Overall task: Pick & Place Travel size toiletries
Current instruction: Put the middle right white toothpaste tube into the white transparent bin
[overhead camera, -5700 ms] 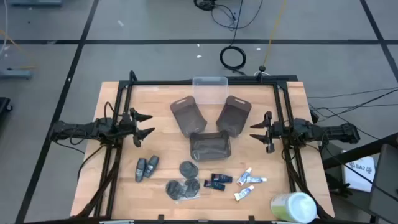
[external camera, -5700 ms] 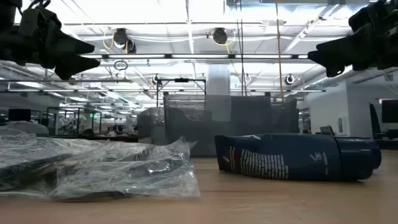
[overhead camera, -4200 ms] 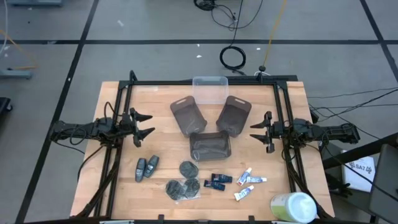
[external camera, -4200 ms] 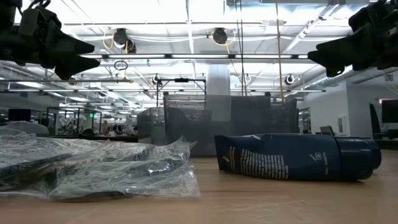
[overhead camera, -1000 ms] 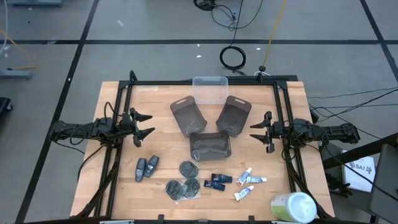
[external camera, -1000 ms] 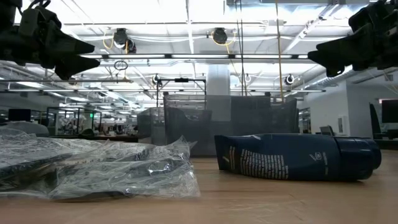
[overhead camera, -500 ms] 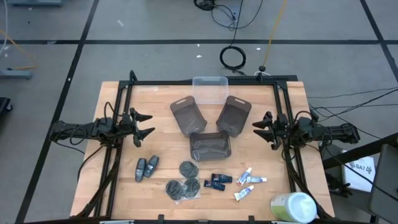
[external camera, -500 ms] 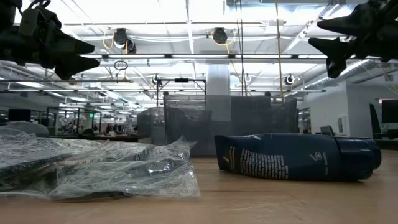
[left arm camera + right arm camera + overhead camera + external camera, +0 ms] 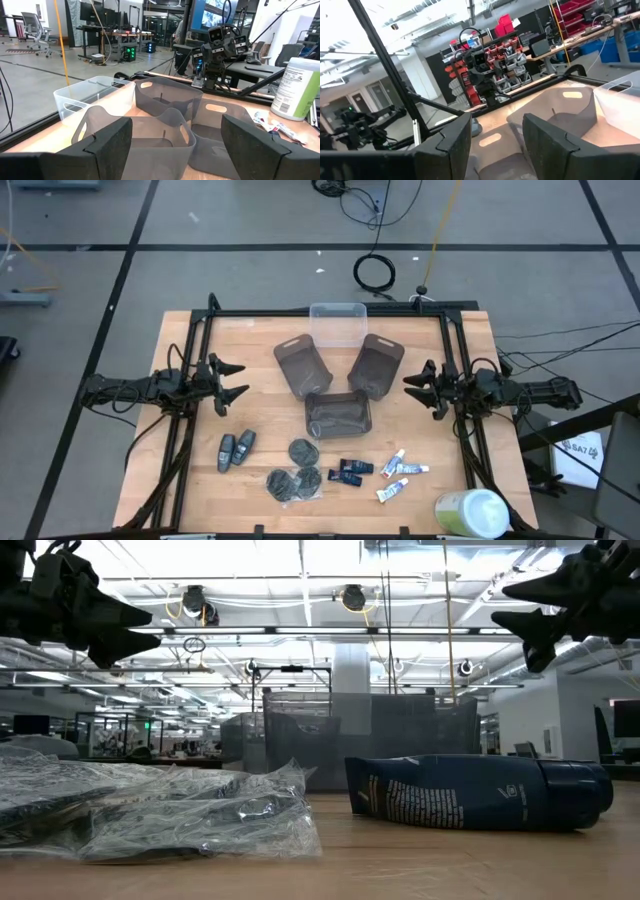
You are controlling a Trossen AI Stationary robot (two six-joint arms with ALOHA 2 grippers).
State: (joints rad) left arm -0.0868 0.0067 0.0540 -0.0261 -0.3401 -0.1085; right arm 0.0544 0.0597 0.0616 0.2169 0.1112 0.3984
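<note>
Wooden tabletop (image 9: 190,480), toiletries along its near edge: grey-blue sticks (image 9: 236,449) left, dark discs (image 9: 295,476) centre, dark-blue mini bottles (image 9: 350,471), white tubes (image 9: 398,475) right. Smoky trays (image 9: 337,415) and clear bin (image 9: 337,323) lie beyond. Left gripper (image 9: 233,380) hovers at left edge, jaws wide, empty; right gripper (image 9: 417,390) at right edge, jaws apart, empty.

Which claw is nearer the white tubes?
Right. The right claw hangs open beyond the white tubes in the high view; the left claw waits open across the table.
</note>
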